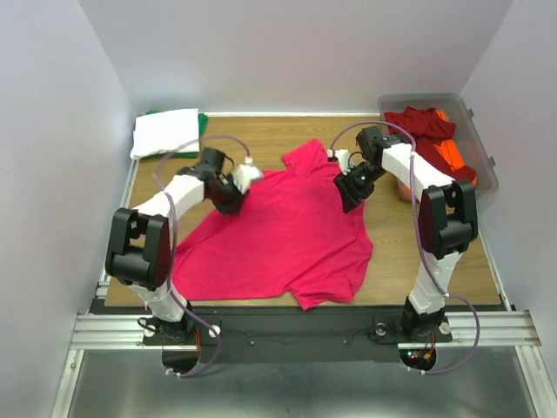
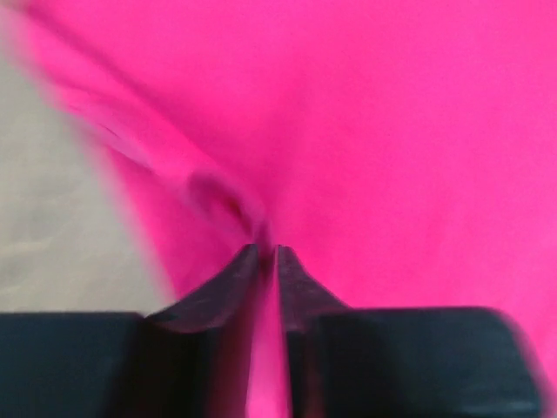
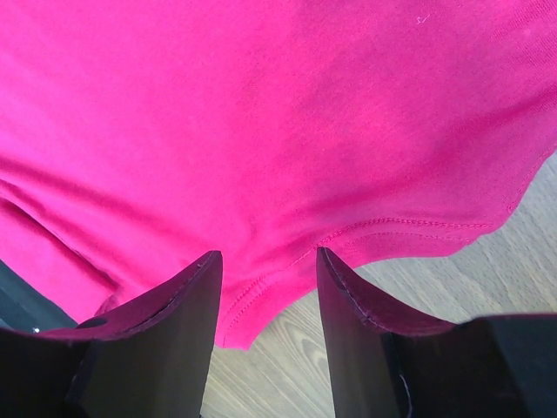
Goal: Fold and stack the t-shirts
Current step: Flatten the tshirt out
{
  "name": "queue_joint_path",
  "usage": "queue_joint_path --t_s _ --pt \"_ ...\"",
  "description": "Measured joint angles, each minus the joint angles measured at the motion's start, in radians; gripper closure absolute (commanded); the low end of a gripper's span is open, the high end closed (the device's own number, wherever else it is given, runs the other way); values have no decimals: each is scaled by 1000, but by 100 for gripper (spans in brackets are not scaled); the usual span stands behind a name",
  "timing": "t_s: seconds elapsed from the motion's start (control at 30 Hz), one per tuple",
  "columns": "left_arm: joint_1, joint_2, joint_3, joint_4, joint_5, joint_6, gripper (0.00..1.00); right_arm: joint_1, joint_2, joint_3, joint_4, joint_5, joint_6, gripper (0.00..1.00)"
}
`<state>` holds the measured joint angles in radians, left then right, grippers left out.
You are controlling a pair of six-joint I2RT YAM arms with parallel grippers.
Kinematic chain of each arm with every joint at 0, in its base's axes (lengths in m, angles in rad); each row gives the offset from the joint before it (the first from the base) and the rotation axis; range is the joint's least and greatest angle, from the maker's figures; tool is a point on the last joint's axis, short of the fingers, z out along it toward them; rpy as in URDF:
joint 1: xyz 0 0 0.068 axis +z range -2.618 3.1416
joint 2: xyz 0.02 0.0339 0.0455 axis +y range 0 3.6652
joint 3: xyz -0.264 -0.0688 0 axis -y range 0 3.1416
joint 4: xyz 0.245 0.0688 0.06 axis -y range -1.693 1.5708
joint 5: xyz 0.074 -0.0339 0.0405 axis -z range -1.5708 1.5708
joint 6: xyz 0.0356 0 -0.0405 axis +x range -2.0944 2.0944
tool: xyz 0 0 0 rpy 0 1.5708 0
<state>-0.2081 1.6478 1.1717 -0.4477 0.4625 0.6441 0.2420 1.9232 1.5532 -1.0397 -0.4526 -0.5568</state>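
Right now the pink-red t-shirt [image 1: 287, 235] is lying spread and unfolded across the middle of the desk [image 1: 348, 257], one sleeve reaching toward the upper centre of the overhead frame and the other reaching toward the lower centre. The left pincer [image 2: 268, 252] is moving quickly above the shirt's left edge with its fingers nearly pressed together. The right pincer [image 3: 268, 261] is hovering at the shirt's right edge with its fingers spread, the stitched hem lying between them but not being gripped. Judging by the layout, the work is partly done: in the upper left one white t-shirt [image 1: 164, 132] is resting folded on one green t-shirt [image 1: 203, 122]. This single pink-red one is waiting for its first fold. In the upper right, one clear bin [image 1: 483, 157] is holding crumpled dark red cloth [image 1: 422, 122] and orange cloth [image 1: 454, 155], at least one tee of each, though an exact count is not possible.
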Motion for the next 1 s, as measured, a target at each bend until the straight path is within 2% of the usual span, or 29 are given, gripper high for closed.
queue_joint_path --t_s 0.03,0.13,0.23,0.4,0.5,0.63,0.87,1.0 --pt "-39 -2 -50 -5 -21 31 44 0 0 0 0 0 0 47" --pt "-79 5 -135 -87 -38 108 43 0 0 0 0 0 -1 47" --pt "-51 1 -141 -174 -34 170 43 0 0 0 0 0 -1 47" --pt "48 -4 10 -257 36 181 45 0 0 0 0 -1 0 47" --pt "125 10 145 -245 87 132 45 0 1 0 0 -2 0 47" --pt "184 89 244 -211 110 87 45 0 6 0 0 -5 1 47" --pt "181 272 253 -247 142 63 45 0 19 0 1 -8 16 48" --pt "177 283 253 -261 175 57 45 0 19 0 2 -8 20 48"
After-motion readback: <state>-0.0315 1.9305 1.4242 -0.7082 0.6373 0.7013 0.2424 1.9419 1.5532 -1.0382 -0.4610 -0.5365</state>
